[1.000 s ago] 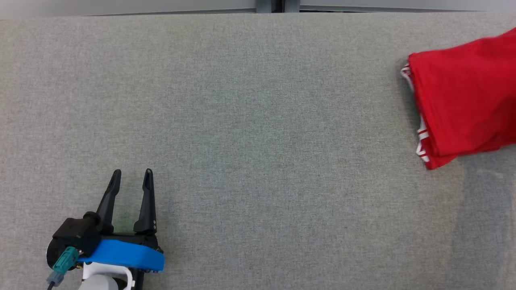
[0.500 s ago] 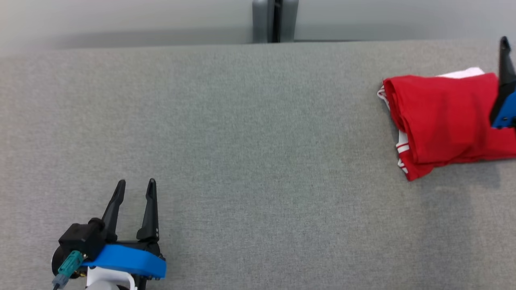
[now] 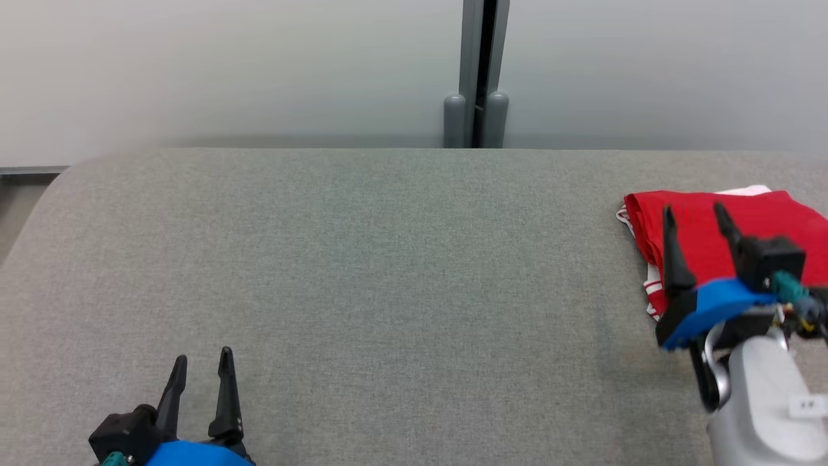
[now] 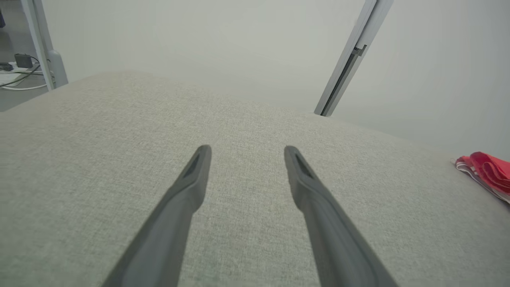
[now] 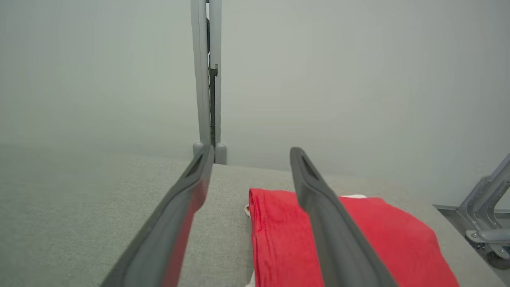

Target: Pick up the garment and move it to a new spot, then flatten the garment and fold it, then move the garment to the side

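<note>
The folded red garment (image 3: 711, 223) with white trim lies flat at the far right of the grey padded table (image 3: 388, 259). My right gripper (image 3: 695, 217) hovers above its near part, open, nothing between its fingers. In the right wrist view the garment (image 5: 279, 239) lies below and ahead of the right gripper (image 5: 249, 153). My left gripper (image 3: 202, 362) stands open at the lower left, far from the cloth. Its wrist view has the left gripper (image 4: 245, 150) spread over bare table, with the garment (image 4: 488, 171) small at the right edge.
A pale wall with a grey vertical post (image 3: 477, 71) stands behind the table's far edge. The table's left end is rounded (image 3: 45, 194). A metal frame with a caster (image 5: 486, 227) stands beyond the table's right end. Cables lie on the floor (image 4: 20, 75) at the left.
The head camera has tilted up, bringing the wall into view. My right gripper has let go of the garment, opened and pulled back toward me above it. The garment stays put.
</note>
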